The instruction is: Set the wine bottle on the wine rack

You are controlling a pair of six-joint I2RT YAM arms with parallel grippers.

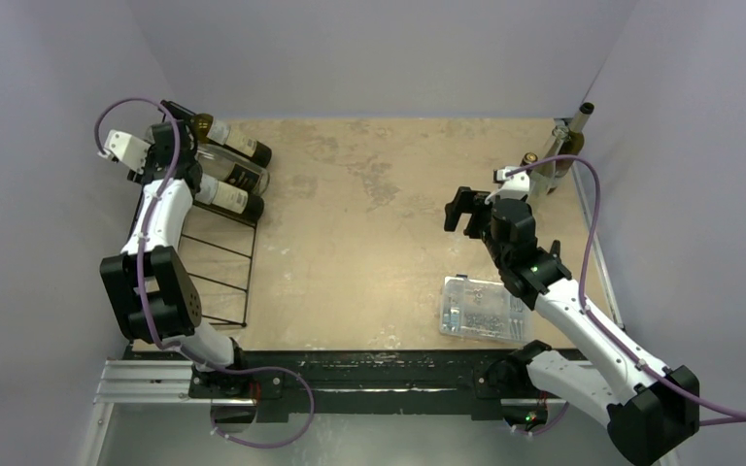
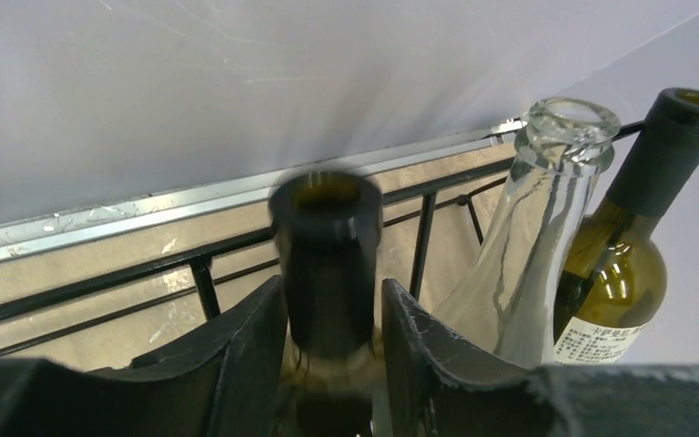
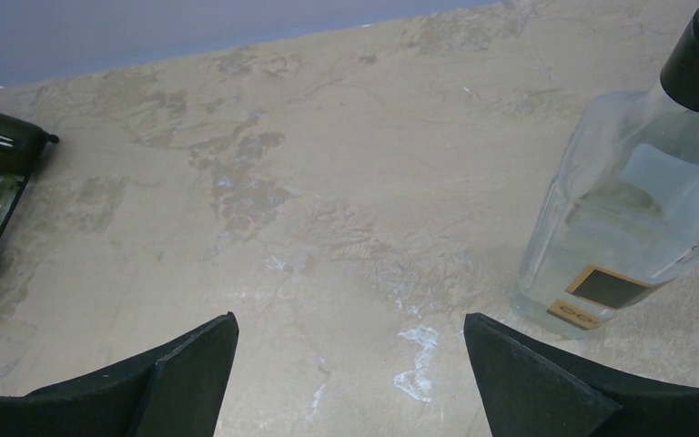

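L gripper (image 2: 332, 293) is opening to let go of the wine bottle's dark neck, one finger still on each side, just under the lip. The bottle lies in the wine rack (image 2: 205, 284) at its far end, neck poking out thru the wires on the wall side. It's the nearest of three there, w/ a clear bottle (image 2: 546, 237) just beside it and a green bottle (image 2: 623, 264) beyond that. The neck is blurred in the wrist view, so I can't tell if the bottle is fully settled. My read: it's glass, so stiff, slick and heavy for a neck hold, and it'll crack if knocked vs the wires or its neighbour. The neck is narrow enough for the gripper but gives poor leverage over the fat body. I'd hold just below the lip ridge so it can't slide out, and go slow. R gripper (image 3: 350, 320) is spread wide w/ nothing in it, over the worktop (image 1: 369, 223), well apart from the rack.
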